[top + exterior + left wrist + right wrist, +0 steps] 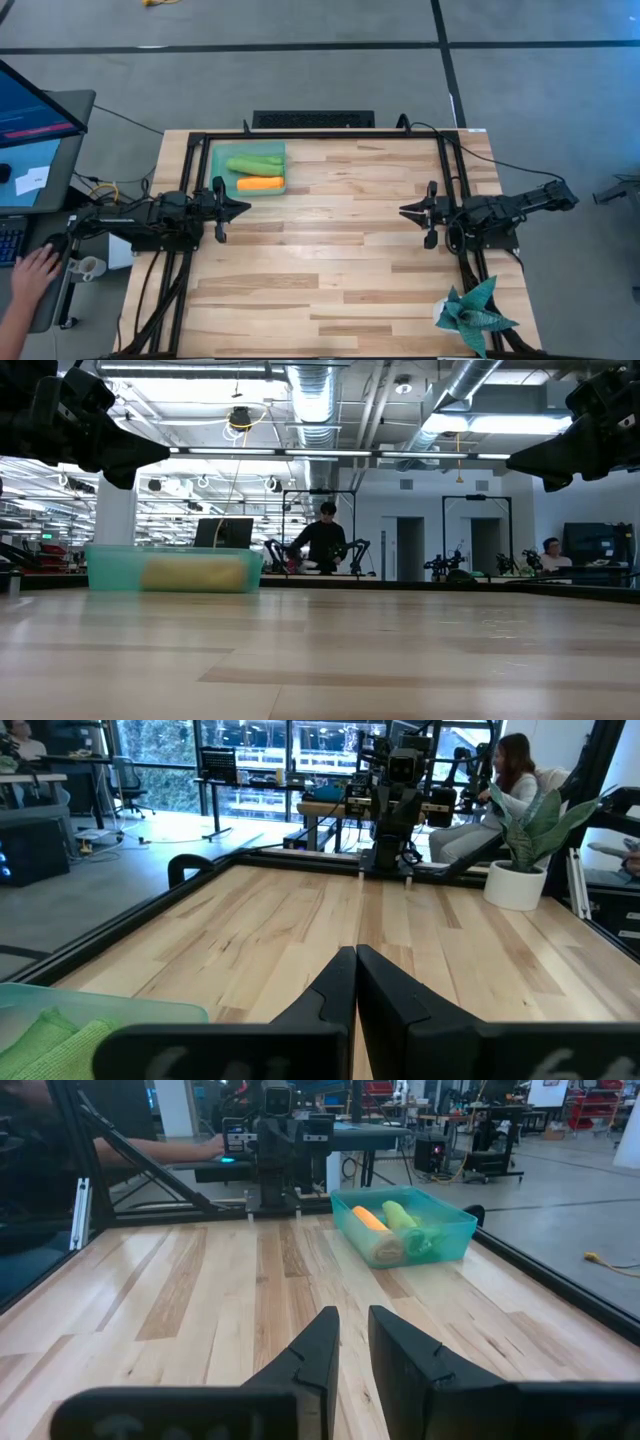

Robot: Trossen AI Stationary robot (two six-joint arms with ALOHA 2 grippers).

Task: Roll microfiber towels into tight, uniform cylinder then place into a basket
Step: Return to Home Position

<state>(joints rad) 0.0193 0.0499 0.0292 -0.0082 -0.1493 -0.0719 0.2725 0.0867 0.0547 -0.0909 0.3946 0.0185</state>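
From above: pale worktop [330,250] of jointed wood strips, edged by black rails. Toward the far left corner, the basket [220,188], a shallow, see-through teal plastic tray with low walls. Inside it, side by side and touching, two green towels [255,163] and the orange towel [260,184], all soft cloth wound into short cylinders, the green ones nearer the far wall. Left pincer [240,208] just beside the basket's near edge. Right pincer [405,211] well apart across the boards, tip pointed at the left one. At the near right corner, a spiky teal star-shaped plant [475,315]. Off the left edge, a hand [35,270] near a monitor [30,105]; writing on the screen too small to read.

At board level: frosted basket wall [100,568] with a yellowish roll [195,573] blurred behind it. Both pincers dark and high above the wood, left [135,458] and right [530,460]. Far back in the room, a person [325,538] standing.

Past the left wrist: matte black left pincer [354,960], fingers pressed together to a hairline, gripping nothing. Close by, the nubby green towels [50,1035] behind the basket's rim [150,1008].

Past the right wrist: right pincer [353,1320], fingers a narrow slit apart, empty. Farther across the boards, the basket [445,1240] with the orange [372,1225] and green [405,1215] rolls inside.
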